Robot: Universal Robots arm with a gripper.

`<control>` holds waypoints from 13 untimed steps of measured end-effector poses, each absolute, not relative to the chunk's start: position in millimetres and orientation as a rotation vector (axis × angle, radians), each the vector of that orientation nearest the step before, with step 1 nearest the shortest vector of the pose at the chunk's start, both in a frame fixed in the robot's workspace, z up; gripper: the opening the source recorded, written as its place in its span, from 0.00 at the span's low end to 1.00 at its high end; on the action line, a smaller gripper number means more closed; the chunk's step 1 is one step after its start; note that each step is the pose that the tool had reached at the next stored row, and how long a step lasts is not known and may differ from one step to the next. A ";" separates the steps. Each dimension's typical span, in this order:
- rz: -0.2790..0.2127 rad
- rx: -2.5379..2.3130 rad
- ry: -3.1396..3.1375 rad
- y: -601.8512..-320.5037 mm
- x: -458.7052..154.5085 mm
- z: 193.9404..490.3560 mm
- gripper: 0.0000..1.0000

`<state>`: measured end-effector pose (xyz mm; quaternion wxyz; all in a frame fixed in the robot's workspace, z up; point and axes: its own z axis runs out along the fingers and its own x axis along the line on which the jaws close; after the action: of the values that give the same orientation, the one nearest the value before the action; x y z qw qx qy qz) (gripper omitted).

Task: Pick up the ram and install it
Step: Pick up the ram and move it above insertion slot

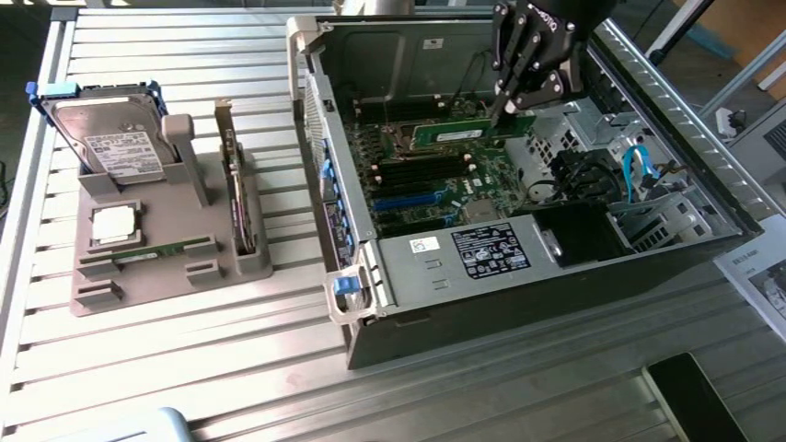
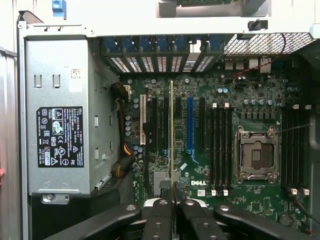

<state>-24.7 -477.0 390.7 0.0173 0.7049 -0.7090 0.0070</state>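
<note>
The gripper (image 1: pixel 510 110) hangs inside the open case (image 1: pixel 368 304), its jaws clenched on the ram (image 1: pixel 457 133). They pinch the stick at one end, so its length runs out sideways from the jaws and level above the motherboard (image 1: pixel 430 189). In the wrist view the ram (image 2: pixel 172 135) shows edge-on as a thin pale line, starting between the two dark fingers (image 2: pixel 161 217) of the gripper (image 2: pixel 173 196) and running straight out ahead of them over the motherboard (image 2: pixel 260 202). Directly beneath the jaws lie the long card slots, the blue one (image 2: pixel 189 125) just beside the ram's line. Further off to that side are a bank of black memory slots (image 2: pixel 220 147) and then the CPU socket (image 2: pixel 256 154). On the jaws' other side is the grey power supply (image 2: pixel 60 115), which in the exterior view (image 1: pixel 473 253) is well below the jaws in the frame. The ram seems to hang clear of the board, seated in no slot, though neither angle settles the gap. Far from the jaws, outside the case on the table (image 1: pixel 246 368), a grey tray (image 1: pixel 147 276) holds a second stick (image 1: pixel 166 250), a hard drive (image 1: pixel 110 138), a card (image 1: pixel 239 203) and a silver chip (image 1: pixel 114 224).
</note>
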 end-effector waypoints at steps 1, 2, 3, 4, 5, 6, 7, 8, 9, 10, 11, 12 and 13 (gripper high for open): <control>0.022 2.191 -2.203 -476.5 -24.7 390.7 0.12; 0.022 2.191 -2.203 -476.0 -24.7 390.7 0.12; 0.022 2.190 -2.203 -475.5 -24.7 390.7 0.12; 0.022 2.191 -2.203 -474.8 -24.7 390.6 0.12; 0.022 2.190 -2.203 -474.2 -24.7 390.6 0.12; 0.022 2.190 -2.203 -473.1 -24.7 390.6 0.12; 0.022 2.191 -2.203 -471.9 -24.7 390.5 0.12; 0.022 2.191 -2.203 -471.3 -24.7 390.5 0.12; 0.022 2.191 -2.203 -470.6 -24.7 390.5 0.12; 0.022 2.191 -2.203 -469.7 -24.7 390.4 0.12; 0.022 2.191 -2.203 -468.5 -24.7 390.4 0.12; 0.022 2.190 -2.203 -467.1 -24.7 390.3 0.12; 0.022 2.191 -2.203 -466.3 -24.7 390.3 0.12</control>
<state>-24.7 -466.3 390.3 0.0173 0.7049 -0.7090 0.0070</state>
